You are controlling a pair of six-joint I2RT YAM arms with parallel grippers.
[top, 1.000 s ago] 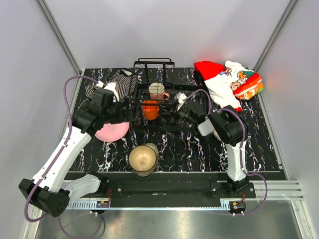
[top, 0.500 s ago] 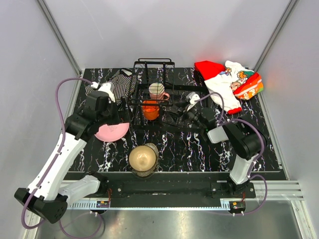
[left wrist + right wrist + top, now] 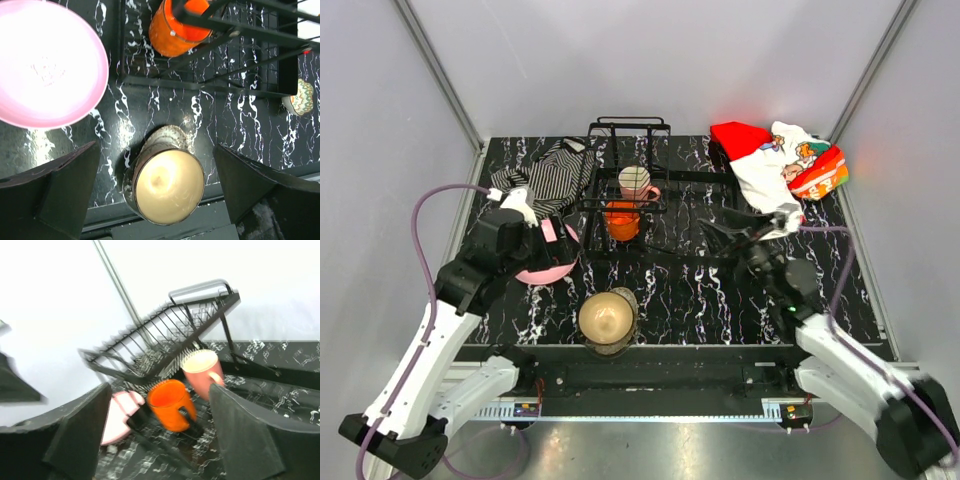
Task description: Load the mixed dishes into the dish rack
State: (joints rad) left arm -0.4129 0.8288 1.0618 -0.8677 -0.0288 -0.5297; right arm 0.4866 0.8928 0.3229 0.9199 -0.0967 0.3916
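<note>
The black wire dish rack stands at the table's middle back. In it are the small orange cup and the cream-pink mug. The pink plate lies left of the rack. My left gripper hovers over the plate's edge, open and empty. The brownish bowl sits below, between its fingers. The floral cup stands by the rack's right end. My right gripper is open and empty, facing the orange cup and the mug. No tan-gold plate shows.
A striped black-white cloth lies at the back left beside the rack. A red-white printed cloth lies at the back right. The bowl is near the table's front edge. The right wrist view is blurred.
My right gripper has drawn back out of the rack up and to the right. My left arm has barely moved.
</note>
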